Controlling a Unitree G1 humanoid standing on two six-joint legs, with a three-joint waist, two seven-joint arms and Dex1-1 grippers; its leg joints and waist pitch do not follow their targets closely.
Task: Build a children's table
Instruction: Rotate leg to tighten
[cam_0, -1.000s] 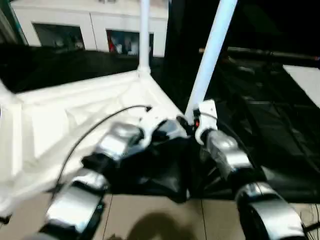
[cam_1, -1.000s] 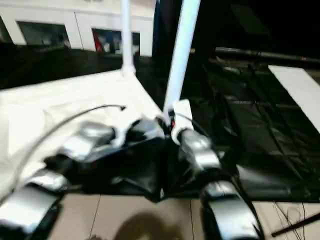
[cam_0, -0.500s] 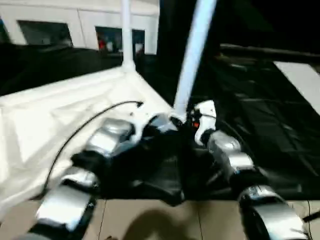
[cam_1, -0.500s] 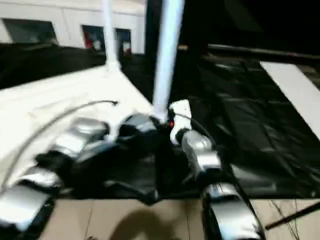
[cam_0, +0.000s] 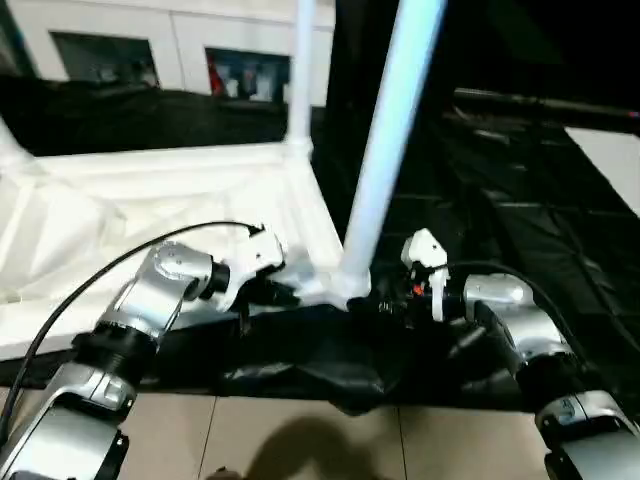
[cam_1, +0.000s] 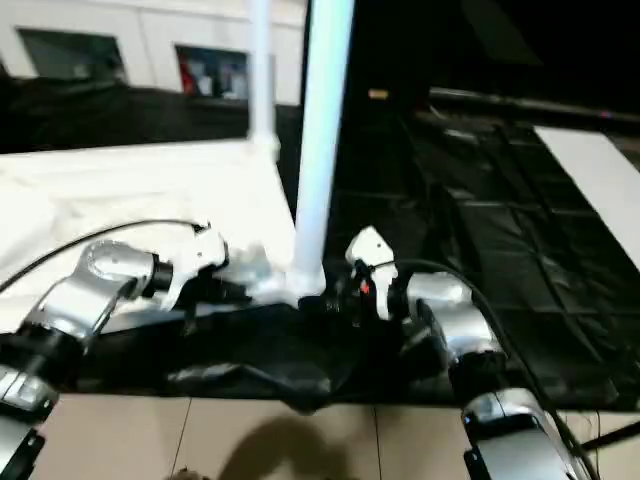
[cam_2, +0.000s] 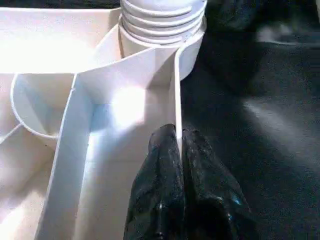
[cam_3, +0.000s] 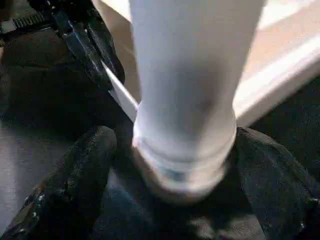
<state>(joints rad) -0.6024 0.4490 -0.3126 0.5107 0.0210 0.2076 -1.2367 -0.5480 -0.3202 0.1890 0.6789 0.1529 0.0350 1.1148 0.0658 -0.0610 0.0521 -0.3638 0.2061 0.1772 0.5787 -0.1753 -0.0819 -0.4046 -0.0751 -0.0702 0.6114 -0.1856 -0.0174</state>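
White leg (cam_0: 385, 160) in corner socket (cam_0: 345, 288)

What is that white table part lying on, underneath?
The upside-down tabletop lies on a crumpled black sheet that covers the worktable. What the sheet covers is hidden. A white leg stands in the near corner socket.

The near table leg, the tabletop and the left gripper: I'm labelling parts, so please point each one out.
near table leg (cam_0: 385, 160), left eye view, middle of the white tube.
tabletop (cam_0: 150, 195), left eye view, ribbed white underside.
left gripper (cam_2: 179, 150), left wrist view, tips of the black fingers at the tabletop's thin edge wall.
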